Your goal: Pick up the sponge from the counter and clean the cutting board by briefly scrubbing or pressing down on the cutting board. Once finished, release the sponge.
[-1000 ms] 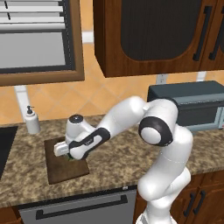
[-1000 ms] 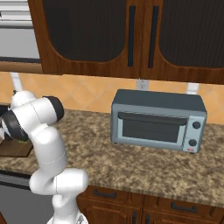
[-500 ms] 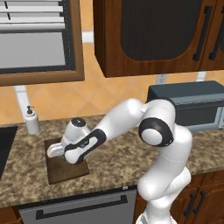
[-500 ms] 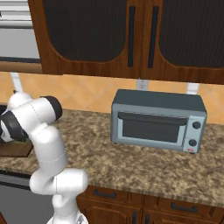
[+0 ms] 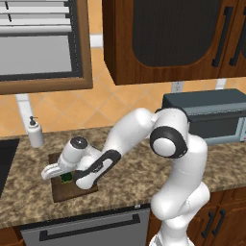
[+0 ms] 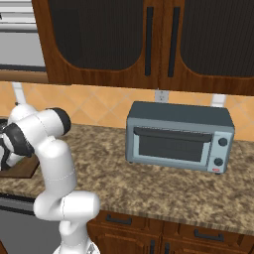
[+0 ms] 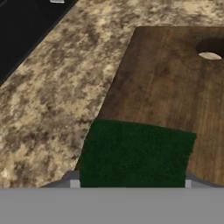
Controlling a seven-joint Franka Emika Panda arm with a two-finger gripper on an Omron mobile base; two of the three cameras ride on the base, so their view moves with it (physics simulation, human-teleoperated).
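The claw is clamped on the sponge, holding it low over the left side of the cutting board, with the counter alongside it.

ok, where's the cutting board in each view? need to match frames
Left base view: cutting board lower left on the counter, under the gripper holding the sponge.
Right base view: a sliver at the left edge, behind the arm.
Hand view: upper right, sponge over its left edge.
Shared landmark: the speckled counter.
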